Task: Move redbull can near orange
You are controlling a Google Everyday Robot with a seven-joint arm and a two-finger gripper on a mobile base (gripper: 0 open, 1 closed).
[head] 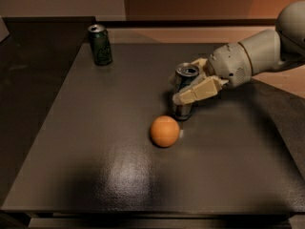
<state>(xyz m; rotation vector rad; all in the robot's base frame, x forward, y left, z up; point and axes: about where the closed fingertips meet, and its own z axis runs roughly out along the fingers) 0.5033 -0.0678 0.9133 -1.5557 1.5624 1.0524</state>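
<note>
Gripper [185,87] reaches in from the right w/ its fingers [199,90] open around the redbull can [183,109], one in front, one behind. Can is upright, base at the table [86,142]. Orange [165,131] sits just below-left of the gripper, v. near the can. Green can [100,44] is far up-left, well apart.
</note>
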